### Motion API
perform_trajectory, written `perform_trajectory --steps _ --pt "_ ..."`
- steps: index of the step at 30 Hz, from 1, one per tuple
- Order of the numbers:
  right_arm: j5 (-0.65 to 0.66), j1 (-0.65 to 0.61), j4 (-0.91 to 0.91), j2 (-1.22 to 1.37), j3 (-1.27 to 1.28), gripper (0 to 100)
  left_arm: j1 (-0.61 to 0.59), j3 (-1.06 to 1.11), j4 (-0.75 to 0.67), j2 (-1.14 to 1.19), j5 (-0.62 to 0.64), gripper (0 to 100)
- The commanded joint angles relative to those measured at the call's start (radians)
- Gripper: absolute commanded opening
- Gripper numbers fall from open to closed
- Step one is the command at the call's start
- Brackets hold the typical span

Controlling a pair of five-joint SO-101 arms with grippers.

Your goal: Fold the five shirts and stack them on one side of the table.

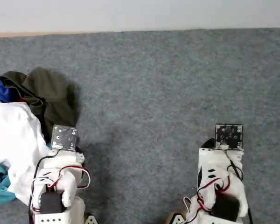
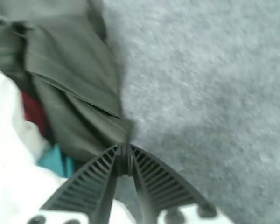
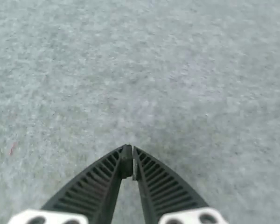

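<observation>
Starting near the arms, do the grippers hold something?

– No. The left gripper (image 2: pixel 126 151) is closed, with nothing between its jaws; its tips hang just over the edge of the olive shirt (image 2: pixel 70 84). The right gripper (image 3: pixel 129 156) is closed too, over bare table (image 3: pixel 140 70), well apart from any cloth.

And the shirts, where are they?

– All in one crumpled pile on the left arm's side. The white shirt (image 1: pixel 11 135) lies on top, nearest to that arm. A teal shirt (image 1: pixel 1 193) shows from under it, and a little red cloth (image 2: pixel 33 112) beside it. Then comes the olive one, and a blue shirt (image 1: pixel 1 91) at the far end.

Is any of them folded?

– I see none folded, and no neat stack anywhere. I judge the task is at its very beginning: all five are yet to be pulled out, spread, folded and stacked.

Is there room for the work?

– I think yes. The grey felt of the table stretches wide from the pile toward the far edge.
</observation>
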Motion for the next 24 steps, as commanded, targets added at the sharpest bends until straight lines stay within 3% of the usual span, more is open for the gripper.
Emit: perform_trajectory --steps 1,8,13,19,24 --pt "-0.077 0.027 0.068 0.160 -0.210 0.9 -0.020 -0.099 -0.029 -0.015 -0.003 0" --pt "-0.272 0.027 0.236 0.507 -0.511 0.9 -0.020 -0.208 -0.023 -0.014 -0.005 0" --pt "-0.311 0.021 0.302 0.556 -0.580 0.9 -0.015 -0.303 -0.023 0.037 -0.006 0" --pt "-0.316 0.027 0.312 0.493 -0.580 0.9 -0.018 -0.549 0.032 0.385 0.038 0" --pt "-0.316 0.027 0.311 0.432 -0.578 0.9 -0.014 -0.858 0.265 0.744 0.072 0"
